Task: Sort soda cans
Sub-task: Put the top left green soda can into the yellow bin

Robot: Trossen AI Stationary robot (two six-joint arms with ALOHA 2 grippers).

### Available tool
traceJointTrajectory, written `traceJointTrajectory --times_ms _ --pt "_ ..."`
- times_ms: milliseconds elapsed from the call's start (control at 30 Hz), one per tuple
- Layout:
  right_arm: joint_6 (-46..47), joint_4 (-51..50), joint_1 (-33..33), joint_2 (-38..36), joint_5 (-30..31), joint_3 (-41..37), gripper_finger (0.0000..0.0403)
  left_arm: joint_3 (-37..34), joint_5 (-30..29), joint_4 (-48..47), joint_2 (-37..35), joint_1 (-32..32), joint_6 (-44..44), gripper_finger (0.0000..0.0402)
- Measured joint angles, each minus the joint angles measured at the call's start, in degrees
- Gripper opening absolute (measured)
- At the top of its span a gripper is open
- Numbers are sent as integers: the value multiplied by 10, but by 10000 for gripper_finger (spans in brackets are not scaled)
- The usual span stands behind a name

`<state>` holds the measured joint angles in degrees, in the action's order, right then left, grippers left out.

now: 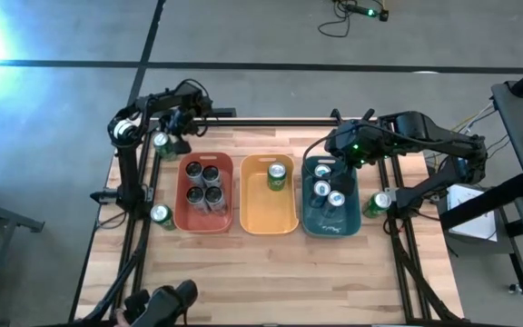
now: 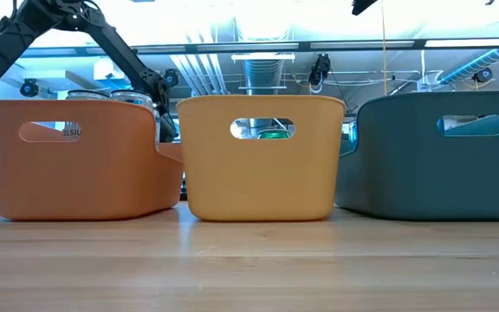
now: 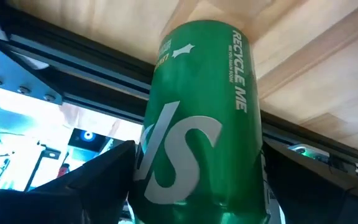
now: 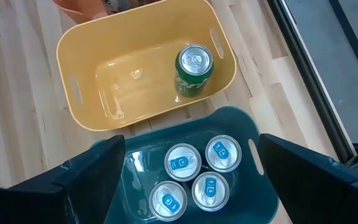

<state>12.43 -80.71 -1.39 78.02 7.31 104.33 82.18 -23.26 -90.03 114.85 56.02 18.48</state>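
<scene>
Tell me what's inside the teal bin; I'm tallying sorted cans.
Four upright silver-topped cans with blue tabs stand clustered in the teal bin, seen from the right wrist view. The right gripper hovers open above it; its fingers hide the bin's near corners.

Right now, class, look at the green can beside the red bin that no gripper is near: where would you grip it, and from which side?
Grip the green can across its round side wall, just below the silver top, probably coming straight down. It stands upright, and the red bin sits close beside it, so set the fingers parallel to the bin's wall.
</scene>
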Motion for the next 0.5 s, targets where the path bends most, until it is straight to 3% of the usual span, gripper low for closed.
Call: traceJointTrajectory --times_ms 367,500 --pt "0 1 0 0 0 -1 364 14 75 0 -15 -2 -27 342" --pt "-1 1 0 0 0 -4 364 14 76 0 -27 -2 -23 343"
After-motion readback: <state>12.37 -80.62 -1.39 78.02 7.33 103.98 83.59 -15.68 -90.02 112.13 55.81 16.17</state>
